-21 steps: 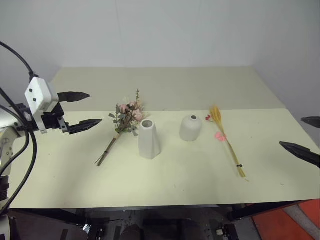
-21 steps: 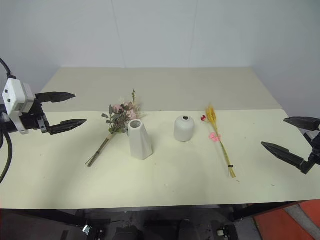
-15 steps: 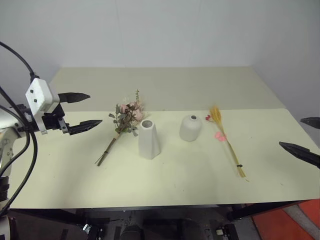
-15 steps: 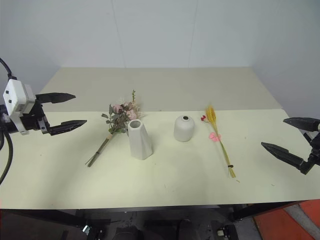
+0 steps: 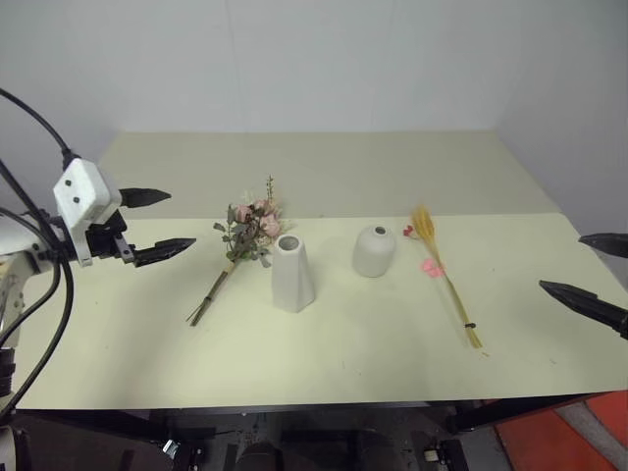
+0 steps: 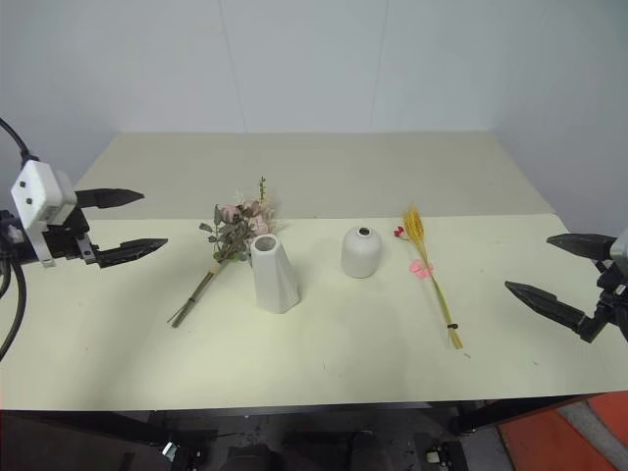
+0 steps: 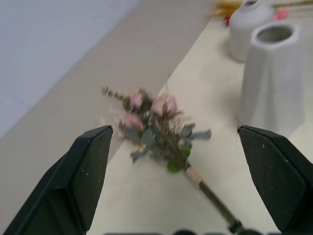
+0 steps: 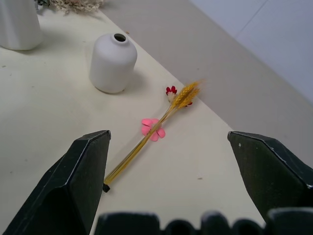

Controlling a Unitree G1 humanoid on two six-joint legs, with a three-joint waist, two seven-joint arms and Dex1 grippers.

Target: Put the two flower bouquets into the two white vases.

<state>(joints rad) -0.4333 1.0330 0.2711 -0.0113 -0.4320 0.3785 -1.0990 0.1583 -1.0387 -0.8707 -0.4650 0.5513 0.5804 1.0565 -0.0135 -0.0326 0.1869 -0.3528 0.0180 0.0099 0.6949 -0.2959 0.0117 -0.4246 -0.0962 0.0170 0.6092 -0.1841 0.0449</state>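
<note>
Left gripper (image 5: 163,222) jaws spread wide, empty, hovering left of the tall vase (image 5: 292,274); right gripper (image 6: 554,273) likewise, far right; rose bouquet (image 5: 243,241) just left of it; squat vase (image 5: 374,251), wheat bundle (image 5: 445,275) right, flat on the surface (image 5: 343,343).

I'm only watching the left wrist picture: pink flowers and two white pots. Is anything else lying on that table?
Observer: Yes, a thin yellow stalk bundle lies flat beyond the short vase.
Operator: Is another claw near it?
Observer: The right gripper hovers open at the table's edge, apart from it.
Operator: Are my pink flowers touching a pot?
Observer: The rose bouquet lies with its blooms right beside the tall vase; contact can't be judged.
</note>
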